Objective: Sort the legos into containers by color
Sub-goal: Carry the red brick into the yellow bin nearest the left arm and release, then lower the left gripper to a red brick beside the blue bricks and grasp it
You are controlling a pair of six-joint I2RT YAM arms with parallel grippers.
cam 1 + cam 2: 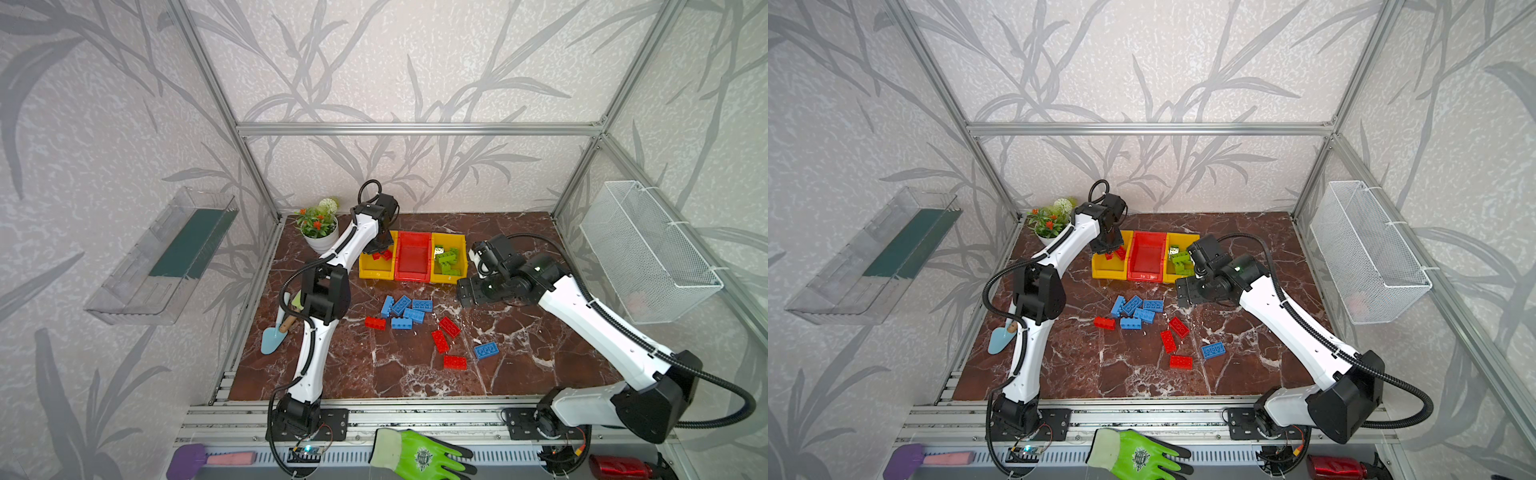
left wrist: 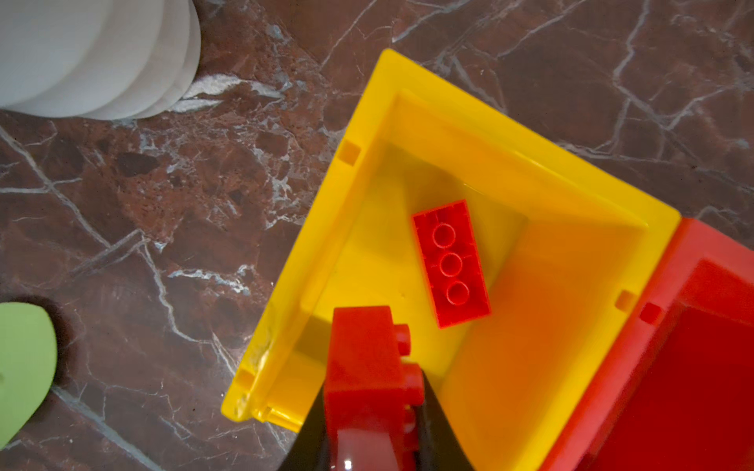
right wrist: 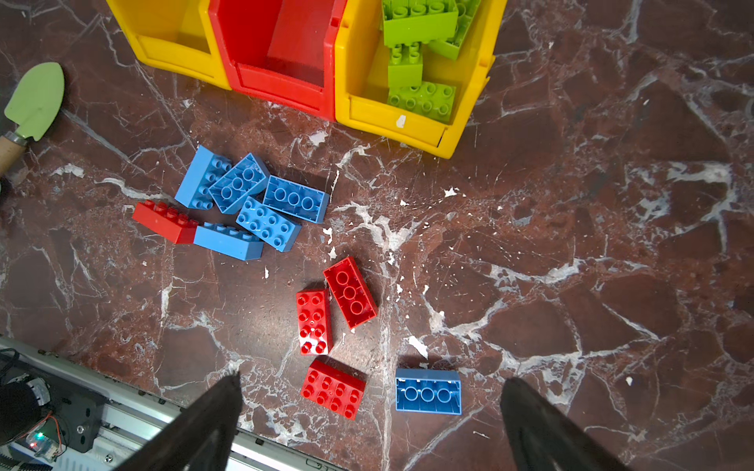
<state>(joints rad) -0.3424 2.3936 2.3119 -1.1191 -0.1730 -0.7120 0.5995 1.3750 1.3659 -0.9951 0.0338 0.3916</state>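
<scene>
The left tool (image 2: 371, 416) pinches a red lego (image 2: 363, 359) over the left yellow bin (image 2: 408, 81), where 1 sorted red lego (image 2: 451, 264) lies, the right tool (image 3: 369, 383) hangs spread, green legos (image 3: 420, 24) fill the right yellow bin (image 3: 391, 118), and 6 blue legos (image 3: 267, 222) and 4 red legos (image 3: 314, 322) wait on the table (image 3: 591, 244).

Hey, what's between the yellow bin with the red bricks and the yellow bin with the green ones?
The red bin, touching both and empty; both top views show it, and so does the right wrist view.
</scene>
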